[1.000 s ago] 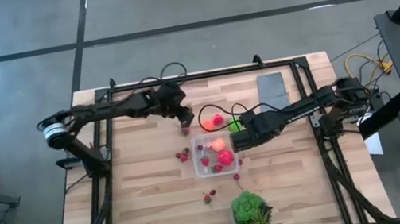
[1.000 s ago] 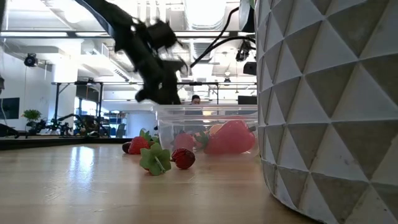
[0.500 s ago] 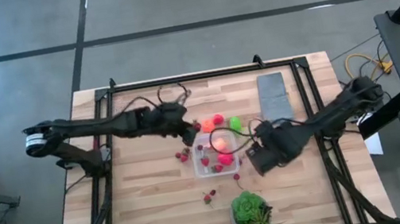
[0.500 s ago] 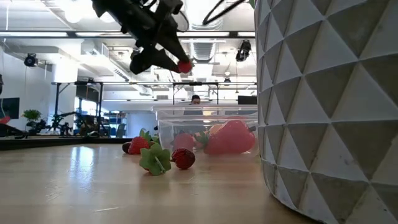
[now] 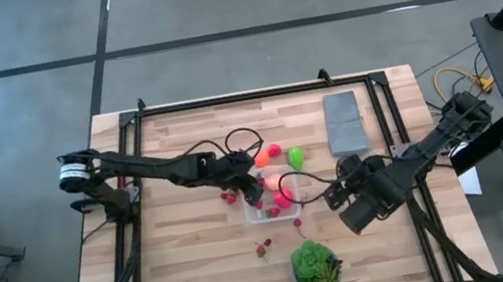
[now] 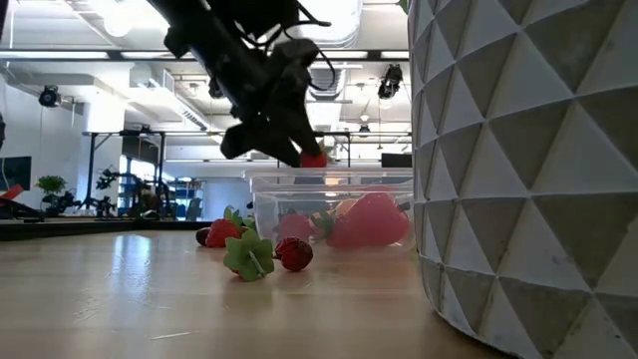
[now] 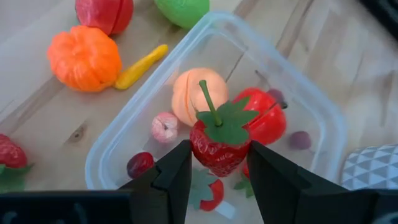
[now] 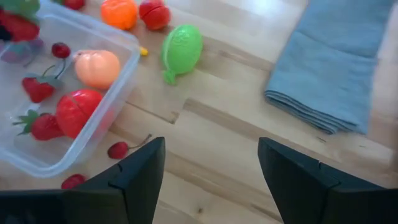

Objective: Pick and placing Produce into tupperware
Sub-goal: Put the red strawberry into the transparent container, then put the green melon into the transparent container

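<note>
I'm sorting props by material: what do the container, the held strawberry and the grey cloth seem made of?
Container: clear, slightly glossy plastic; contents show through. Strawberry in the left gripper: likely moulded plastic, shiny red with matte green leaves. Cloth: soft folded fabric, matte, stacked edges showing.

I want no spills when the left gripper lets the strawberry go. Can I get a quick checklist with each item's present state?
1. Left gripper shut on the strawberry: ok.
2. Strawberry above the container, not the bare table: ok in the left wrist view.
3. Strawberry low enough to drop softly: cannot tell; the low view shows it just above the rim.
4. Free room in the container beside the peach and tomato: ok.
5. Right gripper open, empty, clear of the container: ok.
</note>
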Robot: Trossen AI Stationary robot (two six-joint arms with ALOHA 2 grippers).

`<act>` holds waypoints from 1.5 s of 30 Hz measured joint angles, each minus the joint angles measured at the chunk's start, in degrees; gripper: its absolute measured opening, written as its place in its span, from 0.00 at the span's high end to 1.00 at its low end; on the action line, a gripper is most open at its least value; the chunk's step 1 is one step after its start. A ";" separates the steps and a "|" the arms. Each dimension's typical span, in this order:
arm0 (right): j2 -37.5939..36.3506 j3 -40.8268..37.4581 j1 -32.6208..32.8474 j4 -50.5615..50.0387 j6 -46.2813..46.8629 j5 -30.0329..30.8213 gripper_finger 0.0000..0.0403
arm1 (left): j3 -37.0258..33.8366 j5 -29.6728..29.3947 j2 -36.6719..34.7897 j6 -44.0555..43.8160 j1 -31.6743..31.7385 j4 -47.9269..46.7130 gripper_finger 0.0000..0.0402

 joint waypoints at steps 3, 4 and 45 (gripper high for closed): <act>-0.65 -0.02 0.04 -3.16 2.26 0.07 0.39 | 0.00 -0.03 1.38 1.82 0.00 0.19 0.68; -1.01 -0.02 0.04 -3.76 2.63 0.11 0.39 | 0.00 -0.06 1.78 2.07 0.00 0.18 0.68; -0.01 0.11 -36.15 28.81 -33.48 -23.43 0.40 | -2.28 -13.26 -15.08 20.07 -0.17 -11.47 0.37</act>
